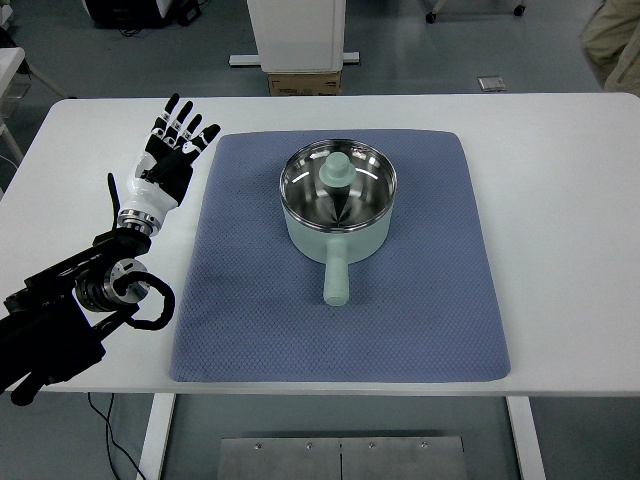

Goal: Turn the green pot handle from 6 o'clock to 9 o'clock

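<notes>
Here, the turn has not begun: the green pot (338,205) sits at the middle of a blue mat (340,335) on the white counter (560,230), its handle (336,278) pointing straight back toward the robot at 6 o'clock. The left hand (170,150) hovers above the counter beside the mat, fingers (190,128) spread wide and holding nothing. Next, by my reading, it must reach the handle and sweep it leftward. The pot is pale green, steel-lined, a knobbed lid inside.
</notes>
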